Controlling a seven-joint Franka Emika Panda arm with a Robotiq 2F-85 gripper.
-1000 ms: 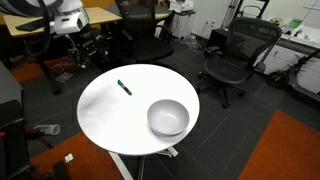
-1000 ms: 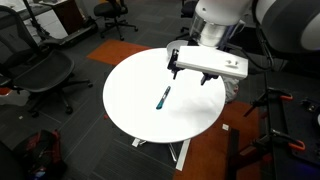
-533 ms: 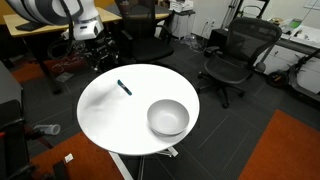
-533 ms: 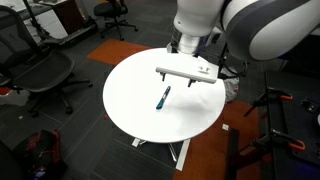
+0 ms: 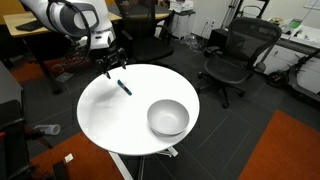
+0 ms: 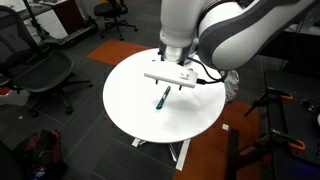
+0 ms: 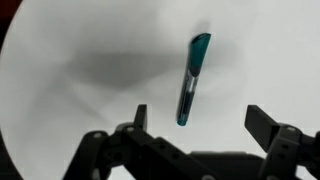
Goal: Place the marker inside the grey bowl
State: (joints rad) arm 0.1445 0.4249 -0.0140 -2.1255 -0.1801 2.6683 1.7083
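Observation:
The marker (image 5: 124,87) is a thin dark teal stick lying flat on the round white table (image 5: 100,115); it also shows in an exterior view (image 6: 162,97) and in the wrist view (image 7: 193,78). The grey bowl (image 5: 168,117) stands upright on the table, apart from the marker; it shows only in this exterior view. My gripper (image 5: 113,68) hovers well above the marker, open and empty. In the wrist view the two fingers (image 7: 200,118) straddle the marker's near end without touching it.
Black office chairs (image 5: 235,55) stand around the table on dark carpet. Another chair (image 6: 45,75) is beside the table. Desks with equipment line the back (image 5: 40,20). An orange floor patch (image 5: 290,150) lies to one side.
My arm has swung in over the table and come down toward the marker. The marker and bowl have not moved.

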